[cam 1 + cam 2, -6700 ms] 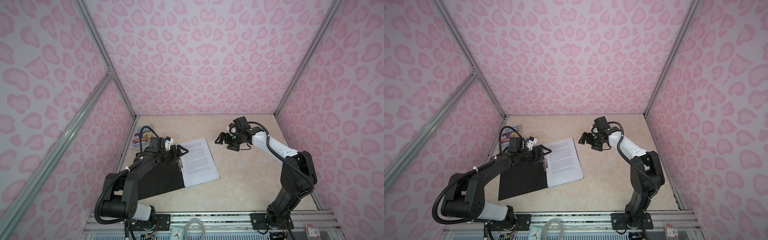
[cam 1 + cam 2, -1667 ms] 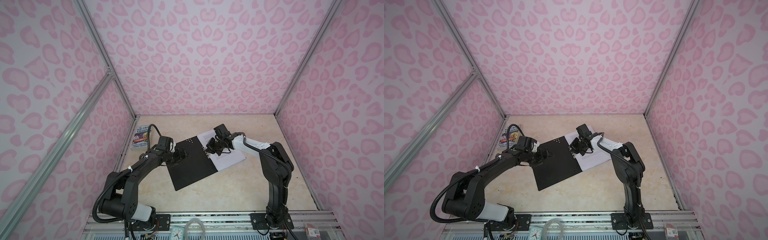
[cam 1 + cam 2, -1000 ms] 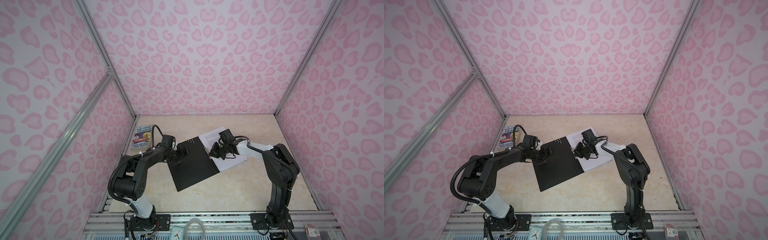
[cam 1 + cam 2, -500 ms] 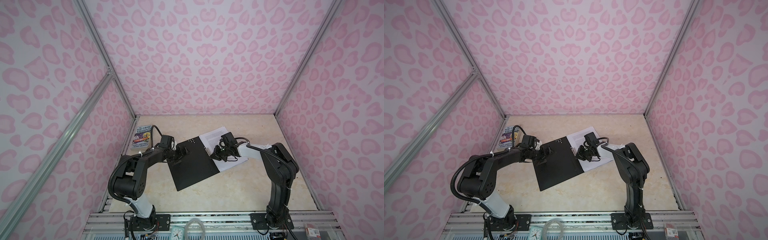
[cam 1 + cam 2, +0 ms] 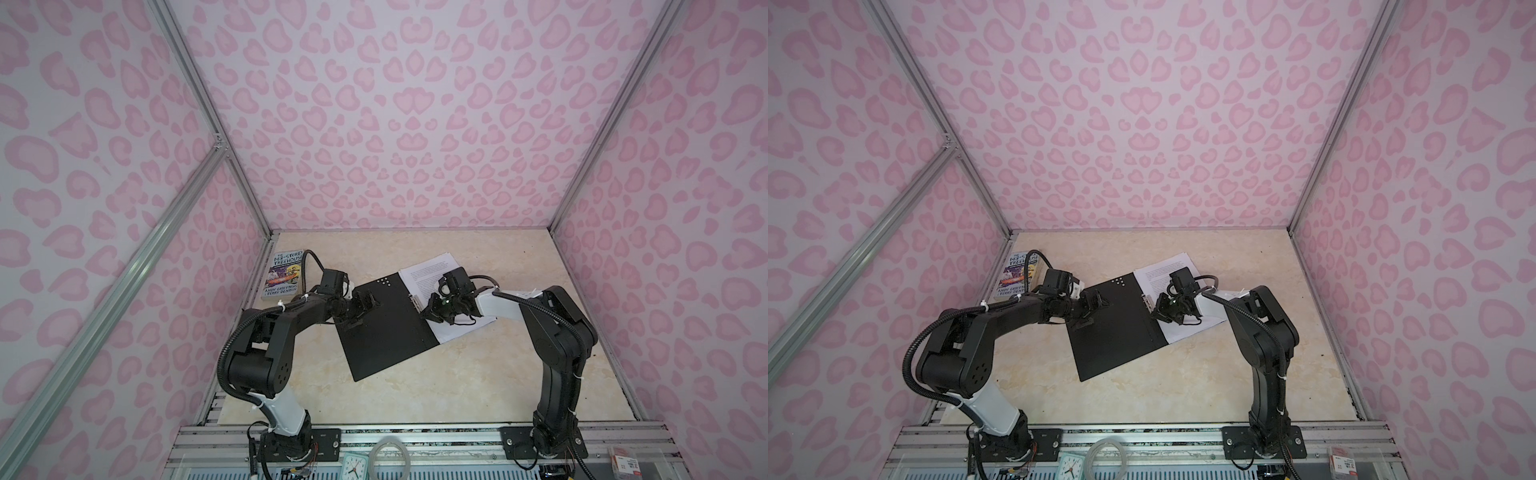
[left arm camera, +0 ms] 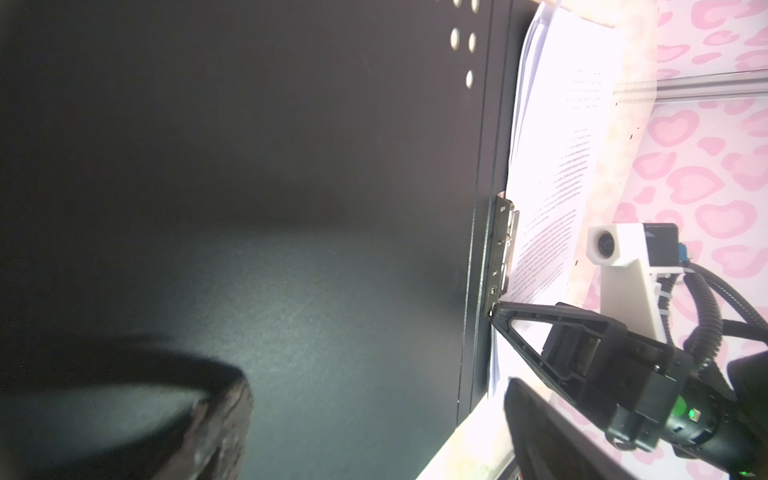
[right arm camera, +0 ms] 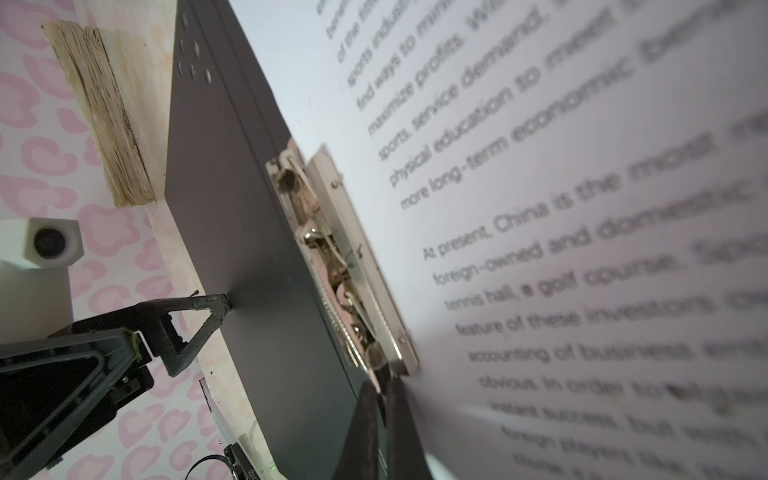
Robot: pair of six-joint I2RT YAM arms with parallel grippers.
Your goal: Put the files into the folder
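Item 1, left arm: I saw it stretched low from its base toward the middle of the table (image 5: 478,374), forearm nearly level. Left gripper (image 5: 365,312): jaws spread wide with nothing between them. One fingertip (image 7: 214,306) touched the outer edge of the black cover of the folder (image 5: 386,332).

Item 2, right arm: I noted it bent at the elbow, reaching in over the files (image 5: 432,270). Right gripper (image 5: 424,312): fingers closed together, gripping nothing I could make out, tips against one end of the clip strip (image 7: 345,266).

Item 3, folder: it lay open mid-table, black side up. Files: white printed sheets on its right-hand half, edge along the clip strip. Whether they were clamped, I could not tell.

Item 4, book (image 5: 284,276): flat by the left wall, apart from the folder.
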